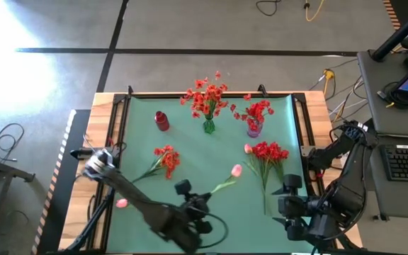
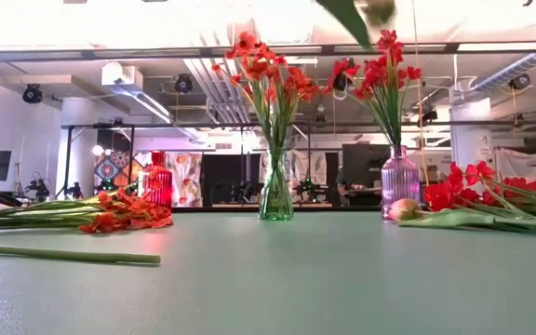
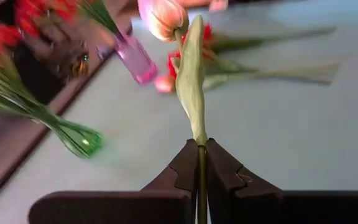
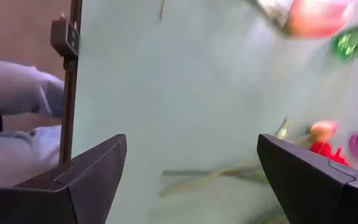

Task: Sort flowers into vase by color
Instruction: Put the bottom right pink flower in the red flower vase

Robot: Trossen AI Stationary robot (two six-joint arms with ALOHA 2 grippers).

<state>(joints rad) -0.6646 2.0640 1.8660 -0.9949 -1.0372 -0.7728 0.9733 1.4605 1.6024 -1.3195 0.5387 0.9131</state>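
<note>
The left gripper [image 3: 201, 149] has its jaws closed on the green stem of a pink tulip [image 3: 162, 17]. In the left wrist view the stem runs straight out from between the jaws, with the bud at the far end. In the high view this tulip [image 1: 236, 171] lies over the near middle of the green worktop [image 1: 211, 152], its long axis slanting from the gripper [image 1: 202, 200] up to the bud, which points toward the far right. The left arm reaches in from the left edge, stretched diagonally across the near side.

The right gripper [image 4: 188, 168] waits at the near right corner, its jaws wide apart and holding nothing.

Three vases stand along the far side: a red vase [image 1: 161, 121], empty; a green vase [image 1: 209, 126] with orange-red flowers [image 1: 205, 95]; and a purple vase [image 1: 253, 128] with deep red flowers [image 1: 259, 110]. One orange-red bunch [image 1: 166, 159] lies at left centre, blossoms pointing right. One deep red bunch [image 1: 269, 151] lies at right, stems pointing toward the near edge, a second pink bud [image 1: 248, 149] just beside it.
</note>
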